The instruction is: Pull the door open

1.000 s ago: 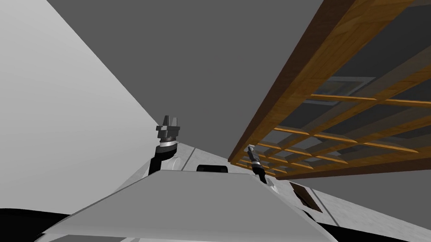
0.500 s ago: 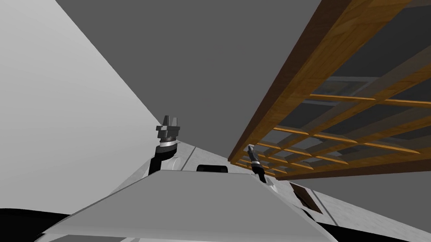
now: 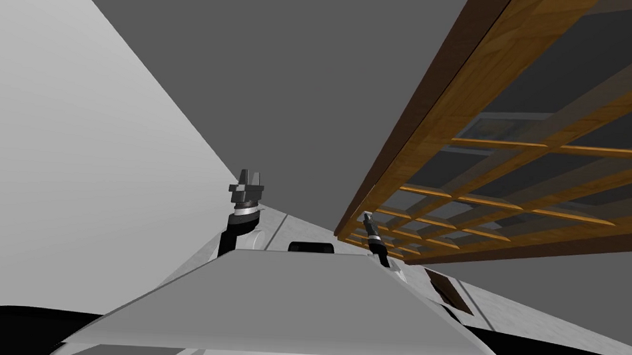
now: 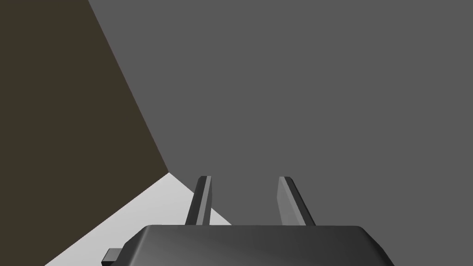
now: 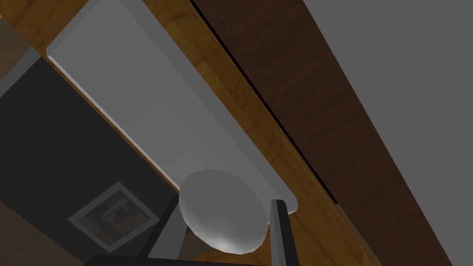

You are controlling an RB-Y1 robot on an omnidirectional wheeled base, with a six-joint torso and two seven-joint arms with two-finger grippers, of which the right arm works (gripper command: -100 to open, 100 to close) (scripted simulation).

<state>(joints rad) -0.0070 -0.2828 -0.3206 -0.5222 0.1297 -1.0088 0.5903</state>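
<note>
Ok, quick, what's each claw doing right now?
Left claw: open, holding nothing.
Right claw: shut on the round grey door knob.

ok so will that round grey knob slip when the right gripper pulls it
Probably a bit: the knob is smooth and domed, so the thin fingers of the right gripper could slide off. It looks rigidly fixed to its grey plate. The wood-framed door likely swings as one stiff piece.
</note>
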